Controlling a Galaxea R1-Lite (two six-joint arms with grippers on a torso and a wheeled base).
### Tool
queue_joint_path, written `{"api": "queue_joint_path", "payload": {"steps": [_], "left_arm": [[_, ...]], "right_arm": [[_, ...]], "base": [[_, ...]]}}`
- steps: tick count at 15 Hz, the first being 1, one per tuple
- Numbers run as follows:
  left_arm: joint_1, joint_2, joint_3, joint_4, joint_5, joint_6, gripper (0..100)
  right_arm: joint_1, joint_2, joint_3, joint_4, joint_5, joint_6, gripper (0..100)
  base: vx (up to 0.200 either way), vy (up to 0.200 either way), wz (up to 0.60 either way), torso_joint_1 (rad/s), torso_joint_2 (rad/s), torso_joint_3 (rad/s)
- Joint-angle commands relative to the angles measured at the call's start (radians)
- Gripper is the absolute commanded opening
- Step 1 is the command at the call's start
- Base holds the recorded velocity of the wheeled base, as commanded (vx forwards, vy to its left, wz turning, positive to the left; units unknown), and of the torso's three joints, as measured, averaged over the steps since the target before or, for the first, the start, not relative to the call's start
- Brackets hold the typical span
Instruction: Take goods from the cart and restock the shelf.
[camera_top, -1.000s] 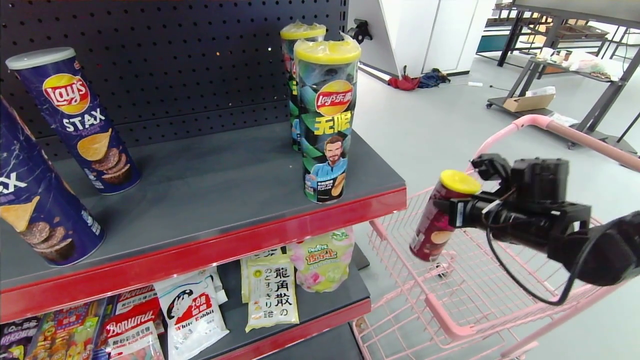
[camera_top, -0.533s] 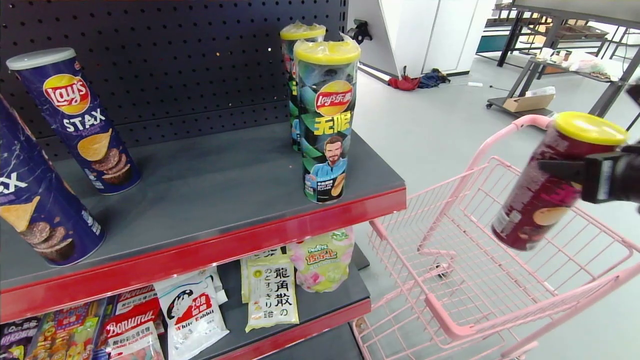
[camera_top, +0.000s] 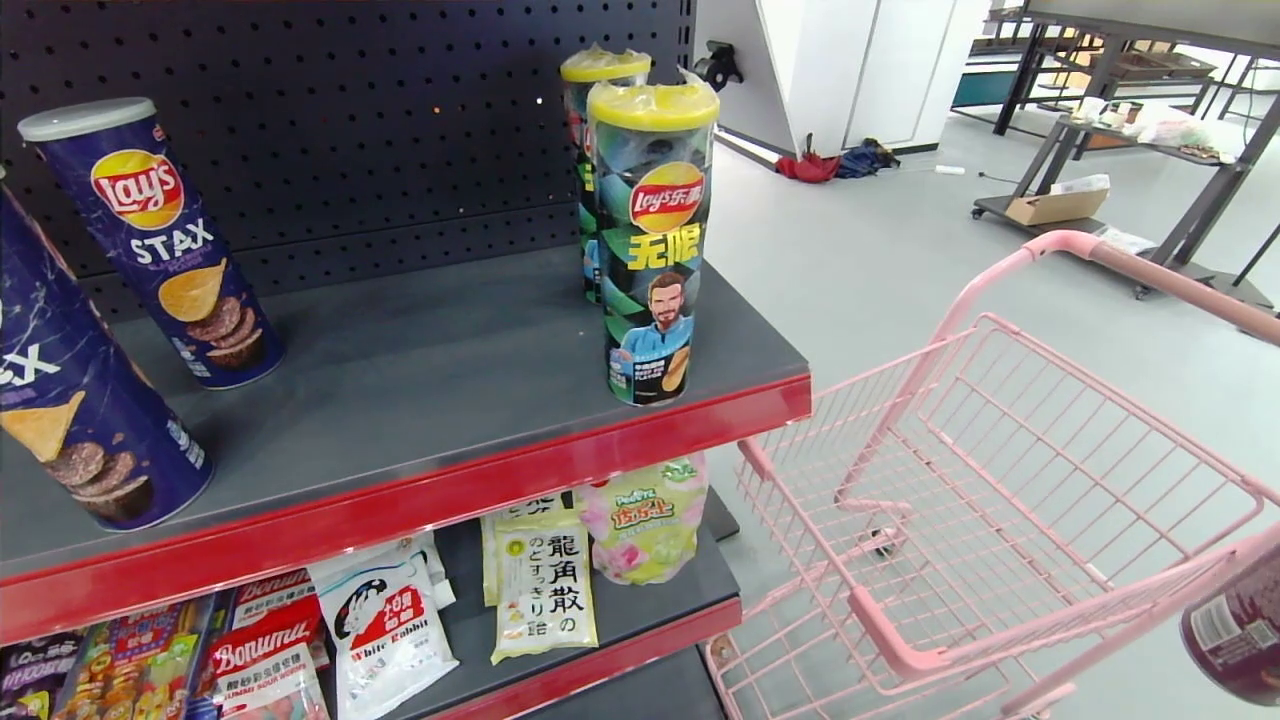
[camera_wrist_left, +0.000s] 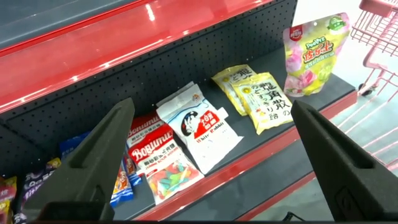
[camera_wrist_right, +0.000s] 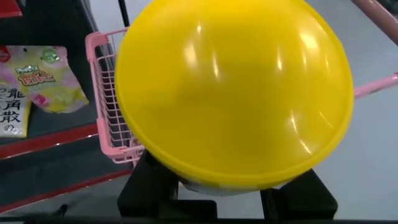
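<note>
The base of a dark red chip can (camera_top: 1235, 640) shows at the lower right corner of the head view, outside the near rim of the pink cart (camera_top: 1062, 240). In the right wrist view its yellow lid (camera_wrist_right: 230, 93) looms close, with my right gripper (camera_wrist_right: 224, 190) shut on the can just below the lid. The grey top shelf (camera_top: 420, 360) with its red front edge stands to the left of the cart. My left gripper (camera_wrist_left: 211, 168) is open and holds nothing, in front of the lower shelf's snack bags (camera_wrist_left: 199, 124).
Two green chip cans (camera_top: 652, 250) stand at the top shelf's right end and two blue cans (camera_top: 150, 240) at its left, with bare shelf between them. Snack bags (camera_top: 540, 580) lie on the lower shelf. The cart basket (camera_wrist_right: 106, 93) looks bare.
My right arm has carried the red can from over the cart's left side to the right and up, until just its base shows at the head view's lower right corner.
</note>
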Motion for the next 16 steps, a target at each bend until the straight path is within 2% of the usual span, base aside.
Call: {"api": "queue_joint_path", "payload": {"steps": [1,6,16], "left_arm": [[0.000,0.000,0.000,-0.001,0.002,0.001,100],[0.003,0.000,-0.003,0.001,0.012,0.001,100],[0.003,0.001,-0.002,0.002,0.012,0.003,100]], "right_arm": [[-0.007,-0.065,0.014,0.001,-0.003,0.000,0],[-0.005,-0.097,0.044,0.002,0.002,-0.003,0],[-0.005,-0.088,0.043,0.001,0.004,-0.009,0]], "base": [[0.000,0.000,0.00,0.000,0.00,0.000],[0.000,0.000,0.00,0.040,-0.12,-0.074],[0.000,0.000,0.00,0.193,-0.50,-0.310]]}}
